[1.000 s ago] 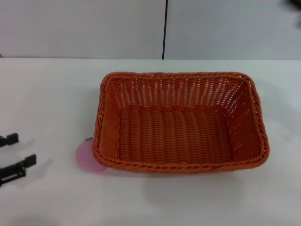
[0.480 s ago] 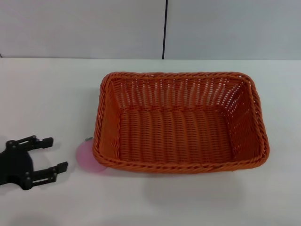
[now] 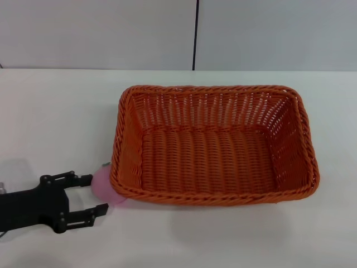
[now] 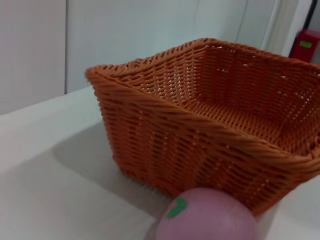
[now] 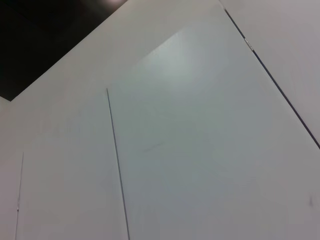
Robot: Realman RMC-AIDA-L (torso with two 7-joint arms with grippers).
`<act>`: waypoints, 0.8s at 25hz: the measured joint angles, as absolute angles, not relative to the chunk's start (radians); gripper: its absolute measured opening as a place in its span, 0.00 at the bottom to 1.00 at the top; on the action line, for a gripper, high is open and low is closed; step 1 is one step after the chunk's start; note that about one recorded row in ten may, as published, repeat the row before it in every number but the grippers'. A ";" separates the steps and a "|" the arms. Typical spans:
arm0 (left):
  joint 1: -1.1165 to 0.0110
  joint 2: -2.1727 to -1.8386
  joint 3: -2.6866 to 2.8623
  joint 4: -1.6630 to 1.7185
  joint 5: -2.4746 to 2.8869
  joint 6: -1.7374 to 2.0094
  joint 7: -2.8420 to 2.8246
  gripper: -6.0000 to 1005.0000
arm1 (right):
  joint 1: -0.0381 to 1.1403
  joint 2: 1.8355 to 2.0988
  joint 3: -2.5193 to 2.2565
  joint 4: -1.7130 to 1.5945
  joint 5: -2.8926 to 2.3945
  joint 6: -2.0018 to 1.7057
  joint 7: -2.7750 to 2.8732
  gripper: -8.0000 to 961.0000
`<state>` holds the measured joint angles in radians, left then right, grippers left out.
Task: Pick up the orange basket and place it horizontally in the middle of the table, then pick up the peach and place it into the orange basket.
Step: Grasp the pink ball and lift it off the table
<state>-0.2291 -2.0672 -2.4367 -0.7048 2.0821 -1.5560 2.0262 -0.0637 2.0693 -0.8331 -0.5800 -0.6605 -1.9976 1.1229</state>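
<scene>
The orange basket (image 3: 215, 145) lies lengthwise across the middle of the white table (image 3: 56, 111), empty inside. The pale-pink peach (image 3: 103, 187) rests on the table against the basket's near-left corner, partly hidden under the rim. In the left wrist view the peach (image 4: 207, 217) with a green stem mark sits close in front, the basket (image 4: 210, 135) just behind it. My left gripper (image 3: 89, 195) is open, its black fingers pointing at the peach from the left, tips just short of it. My right gripper is out of view.
A grey wall with a dark vertical seam (image 3: 195, 33) runs behind the table's far edge. The right wrist view shows only wall panels. A red object (image 4: 306, 45) stands far off beyond the basket in the left wrist view.
My left gripper has moved in from the left edge toward the peach, now almost reaching it. The basket and the peach have not moved.
</scene>
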 joint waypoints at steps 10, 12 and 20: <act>-0.274 -2.070 -2.431 -0.588 1.993 -1.473 2.036 0.76 | -0.055 2.068 -0.824 -0.565 -0.687 -1.990 1.123 0.56; -0.276 -2.069 -2.431 -0.586 1.992 -1.473 2.036 0.76 | -0.054 2.068 -0.821 -0.552 -0.690 -1.988 1.119 0.56; -0.275 -2.068 -2.433 -0.584 1.990 -1.479 2.069 0.70 | -0.045 2.057 -0.796 -0.511 -0.698 -1.991 1.115 0.56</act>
<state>-0.2750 -2.0677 -2.4326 -0.5841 1.9904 -1.4792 2.0689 -0.0446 2.0574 -0.7956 -0.5105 -0.6985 -1.9912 1.1152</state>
